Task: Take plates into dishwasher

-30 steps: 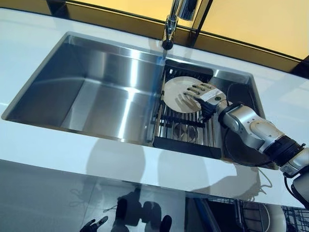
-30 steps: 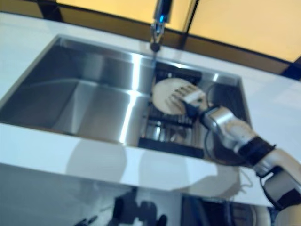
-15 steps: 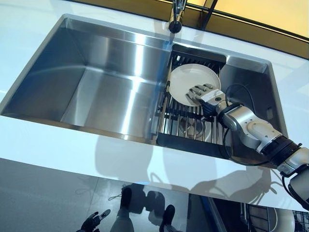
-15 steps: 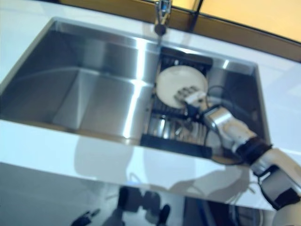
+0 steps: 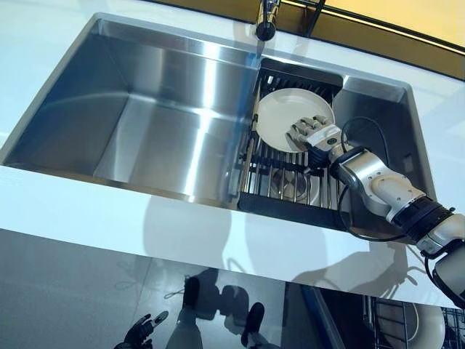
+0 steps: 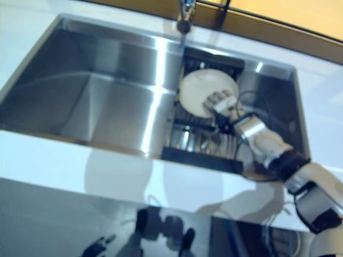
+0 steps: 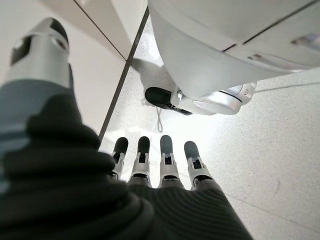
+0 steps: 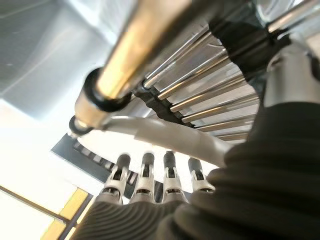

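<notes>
Right hand [image 5: 314,133] reaches over the white plate [image 5: 285,118] on the sink's drying rack [image 5: 280,180], fingers laid across its face, seemingly not clamped yet, so next comes curling under the rim and lifting toward the dishwasher.

right hand [image 5: 314,134] reaches forward, fingers straight; left hand [image 7: 160,165] hangs open

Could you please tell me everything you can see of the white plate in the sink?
The plate is round, plain cream-white with a shallow raised rim, apparently ceramic and empty. It lies on the metal-barred drying rack set across the right part of the steel sink, below the faucet. The right hand rests on its near right edge, fingers over the face.
</notes>
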### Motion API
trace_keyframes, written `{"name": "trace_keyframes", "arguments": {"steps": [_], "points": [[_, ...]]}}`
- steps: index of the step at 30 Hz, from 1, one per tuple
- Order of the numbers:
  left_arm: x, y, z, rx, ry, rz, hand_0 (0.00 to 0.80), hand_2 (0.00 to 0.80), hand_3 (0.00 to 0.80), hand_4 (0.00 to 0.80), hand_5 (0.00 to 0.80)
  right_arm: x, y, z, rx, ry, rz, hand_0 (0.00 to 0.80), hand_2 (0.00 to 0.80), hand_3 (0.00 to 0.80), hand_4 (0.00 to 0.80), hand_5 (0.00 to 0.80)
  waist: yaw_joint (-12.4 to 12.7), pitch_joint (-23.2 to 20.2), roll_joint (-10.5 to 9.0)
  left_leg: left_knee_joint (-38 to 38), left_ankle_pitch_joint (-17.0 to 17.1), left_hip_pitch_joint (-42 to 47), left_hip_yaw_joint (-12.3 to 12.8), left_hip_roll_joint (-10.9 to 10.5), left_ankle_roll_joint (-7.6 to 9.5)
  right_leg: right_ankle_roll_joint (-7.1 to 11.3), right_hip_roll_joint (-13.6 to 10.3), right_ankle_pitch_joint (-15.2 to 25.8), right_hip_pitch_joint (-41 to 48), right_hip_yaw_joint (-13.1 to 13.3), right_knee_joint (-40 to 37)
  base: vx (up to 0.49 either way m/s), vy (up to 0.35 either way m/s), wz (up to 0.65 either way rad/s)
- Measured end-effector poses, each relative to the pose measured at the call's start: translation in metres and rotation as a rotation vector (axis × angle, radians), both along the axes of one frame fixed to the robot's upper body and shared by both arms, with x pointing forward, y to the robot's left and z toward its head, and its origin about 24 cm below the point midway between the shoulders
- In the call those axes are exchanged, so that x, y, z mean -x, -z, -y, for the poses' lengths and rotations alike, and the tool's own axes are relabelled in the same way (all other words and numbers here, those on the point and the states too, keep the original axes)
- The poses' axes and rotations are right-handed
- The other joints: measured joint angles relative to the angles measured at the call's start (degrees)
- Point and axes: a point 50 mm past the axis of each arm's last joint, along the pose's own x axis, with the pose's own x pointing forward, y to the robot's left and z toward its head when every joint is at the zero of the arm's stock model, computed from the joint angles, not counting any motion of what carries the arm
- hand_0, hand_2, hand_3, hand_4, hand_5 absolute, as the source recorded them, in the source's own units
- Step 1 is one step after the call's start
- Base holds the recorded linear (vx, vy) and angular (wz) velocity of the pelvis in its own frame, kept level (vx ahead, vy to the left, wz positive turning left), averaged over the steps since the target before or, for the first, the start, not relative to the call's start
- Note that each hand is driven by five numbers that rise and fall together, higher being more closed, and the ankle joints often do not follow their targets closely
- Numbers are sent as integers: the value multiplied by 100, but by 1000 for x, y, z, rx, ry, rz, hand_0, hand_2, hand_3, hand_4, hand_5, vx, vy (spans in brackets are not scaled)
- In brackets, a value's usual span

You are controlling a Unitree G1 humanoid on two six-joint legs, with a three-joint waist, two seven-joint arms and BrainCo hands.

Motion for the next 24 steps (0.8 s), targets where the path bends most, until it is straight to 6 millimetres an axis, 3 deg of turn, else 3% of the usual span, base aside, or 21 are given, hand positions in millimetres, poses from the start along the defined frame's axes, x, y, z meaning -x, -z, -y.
{"name": "trace_keyframes", "arguments": {"steps": [8,24], "points": [[-1,2,11,24,22,0,0,0,0,0,0,-3,-15,-3,70,13,75,800,800,800,800,800,-3,-7,238,5,120,-186,-45,17,-12,-2,-1,124,-181,-1,2,-2,3,0],[-4,2,19,45,41,13,0,0,0,0,0,-8,-12,5,117,65,56,800,800,800,800,800,13,-151,456,3,183,-226,-82,-3,30,4,-22,179,-200,-28,4,0,0,0]]}}
